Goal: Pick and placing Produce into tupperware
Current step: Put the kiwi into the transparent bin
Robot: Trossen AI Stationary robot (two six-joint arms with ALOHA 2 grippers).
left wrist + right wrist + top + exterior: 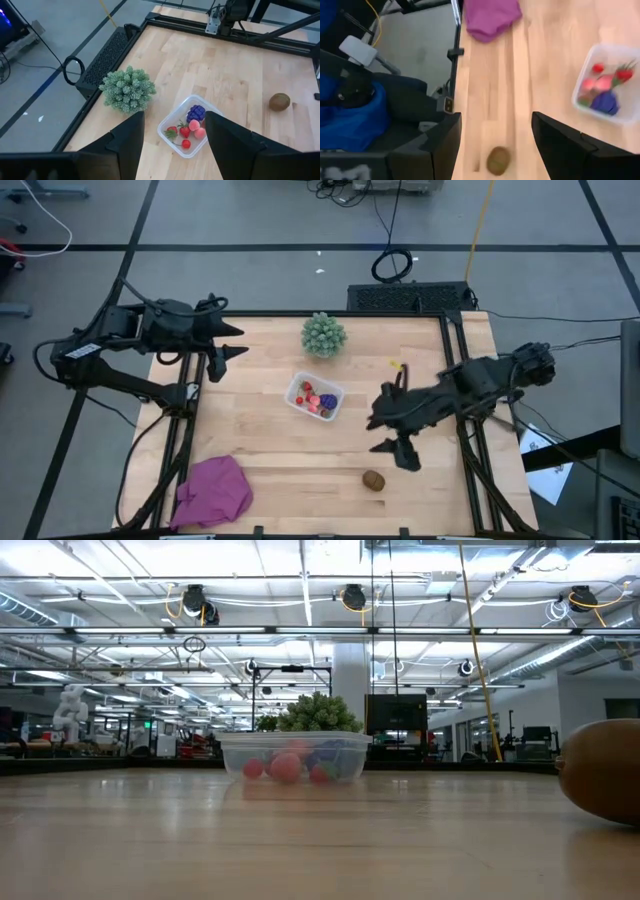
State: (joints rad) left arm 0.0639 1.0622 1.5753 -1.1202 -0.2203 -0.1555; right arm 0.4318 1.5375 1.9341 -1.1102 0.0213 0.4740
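Brown piece (373, 479) outside tupperware (297, 389) — right end effector (392, 434) open.

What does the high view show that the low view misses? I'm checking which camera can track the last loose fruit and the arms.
Only the high view shows both arms: the left gripper, open, at the table's far left, and the right gripper, open, near the brown oval piece. It also shows the magenta cloth and the purple piece clearly. Only the low view shows the room's ceiling lights and the container's clear side wall. Both show the tupperware holding red and pink berries, the green spiky ball and the brown piece, cut off at the low view's right edge.
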